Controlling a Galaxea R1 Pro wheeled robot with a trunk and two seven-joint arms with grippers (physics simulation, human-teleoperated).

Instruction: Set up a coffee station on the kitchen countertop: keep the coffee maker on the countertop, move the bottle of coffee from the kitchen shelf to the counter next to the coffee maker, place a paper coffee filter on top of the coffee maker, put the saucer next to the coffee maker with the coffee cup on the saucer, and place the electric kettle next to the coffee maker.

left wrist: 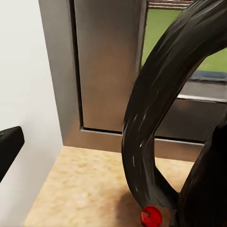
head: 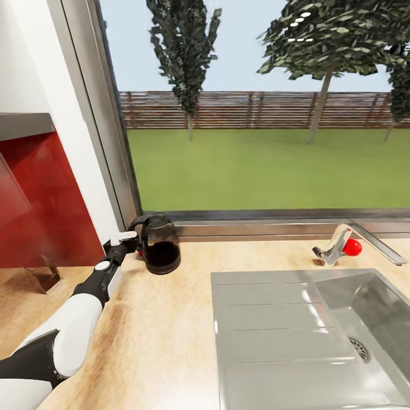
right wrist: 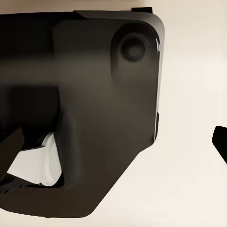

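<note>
Open countertop (head: 154, 341) between the kettle (head: 159, 244) and sink (head: 319, 336).

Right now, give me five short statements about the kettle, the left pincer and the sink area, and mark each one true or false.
1. The electric kettle stands upright on the kitchen countertop. True.
2. The kettle sits inside the sink. False: it stands on the bare worktop, apart from the sink and nearer the window corner.
3. The left pincer is at the kettle's loop handle. True.
4. The knob on the tap is blue. False: it is red.
5. The wall panel beside the left arm is green. False: it is red.
</note>
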